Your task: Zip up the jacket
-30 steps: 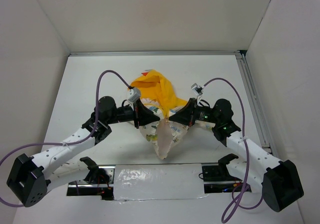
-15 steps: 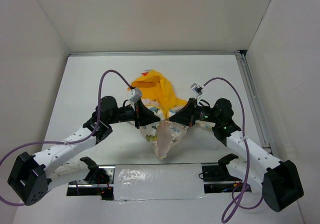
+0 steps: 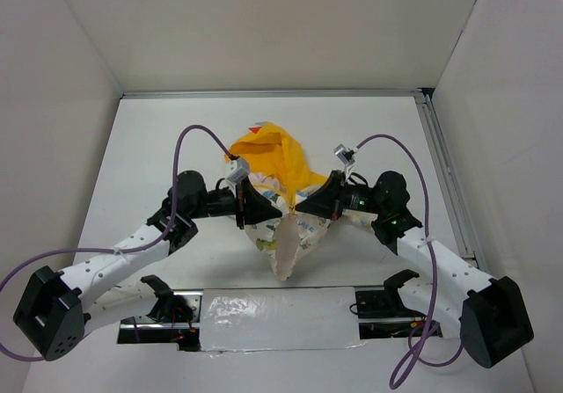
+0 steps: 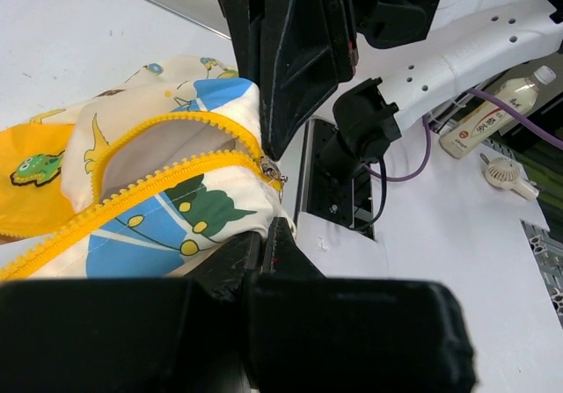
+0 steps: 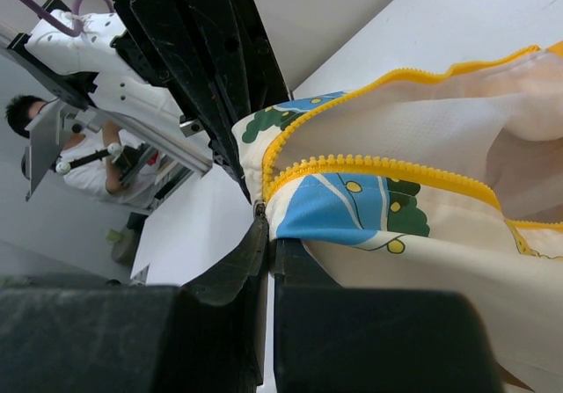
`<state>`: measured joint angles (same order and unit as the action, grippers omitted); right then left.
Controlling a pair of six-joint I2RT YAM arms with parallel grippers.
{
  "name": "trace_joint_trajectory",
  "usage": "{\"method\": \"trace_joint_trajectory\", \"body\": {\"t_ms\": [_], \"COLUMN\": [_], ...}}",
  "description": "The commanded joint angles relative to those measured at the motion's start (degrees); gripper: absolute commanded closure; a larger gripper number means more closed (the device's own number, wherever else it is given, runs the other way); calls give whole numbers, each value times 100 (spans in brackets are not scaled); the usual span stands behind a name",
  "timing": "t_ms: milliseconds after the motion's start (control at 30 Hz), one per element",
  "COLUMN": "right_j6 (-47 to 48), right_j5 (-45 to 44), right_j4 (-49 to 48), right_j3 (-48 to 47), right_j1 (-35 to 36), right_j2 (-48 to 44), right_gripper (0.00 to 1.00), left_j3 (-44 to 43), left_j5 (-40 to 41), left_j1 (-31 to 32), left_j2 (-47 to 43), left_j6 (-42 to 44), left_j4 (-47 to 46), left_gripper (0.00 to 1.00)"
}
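Observation:
The jacket (image 3: 280,169) is cream with cartoon prints and a bright yellow hood. It hangs between my two arms at mid table, its lower part (image 3: 287,248) drooping toward me. My left gripper (image 3: 274,207) is shut on the jacket's fabric edge beside the yellow zipper (image 4: 158,186). My right gripper (image 3: 299,205) is shut on the facing edge by the small metal zipper slider (image 5: 259,208). The two grippers' tips nearly touch. The zipper teeth (image 5: 378,166) part into two open lines behind the slider.
White walls enclose the table on three sides. A metal rail (image 3: 444,178) runs along the right edge. A taped plate (image 3: 277,309) with both arm bases lies at the near edge. Purple cables (image 3: 189,142) arch over both arms.
Both grippers have held the gripped jacket edge almost still. The hanging lower part has hardly shifted.

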<state>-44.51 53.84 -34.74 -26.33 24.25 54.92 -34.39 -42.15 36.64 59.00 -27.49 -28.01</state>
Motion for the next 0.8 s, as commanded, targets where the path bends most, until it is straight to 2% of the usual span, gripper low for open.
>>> {"method": "trace_joint_trajectory", "body": {"t_ms": [0,100,300,433,600,767], "right_j6": [-76,-75,39,57,188,241], "right_j5": [-119,-102,-172,-339,-524,-727], "right_j4": [-595,-840,-719,-516,-78,47], "right_j3": [-268,-198,-373,-575,-795,-795], "right_j1": [71,80,71,53,71,45], "right_j2": [-25,-51,-157,-271,-253,-192], "right_gripper": [100,100,100,100,100,100], "left_j3": [29,29,2,152,520,662], "left_j5": [-468,-706,-908,-453,-469,-311], "left_j1": [-17,-8,9,317,607,923], "left_j2": [23,76,15,-56,59,-424], "left_j6": [-99,-143,-20,-73,-99,164], "left_j4": [-504,-504,330,1077,1456,2052], "left_gripper": [100,100,100,100,100,100]}}
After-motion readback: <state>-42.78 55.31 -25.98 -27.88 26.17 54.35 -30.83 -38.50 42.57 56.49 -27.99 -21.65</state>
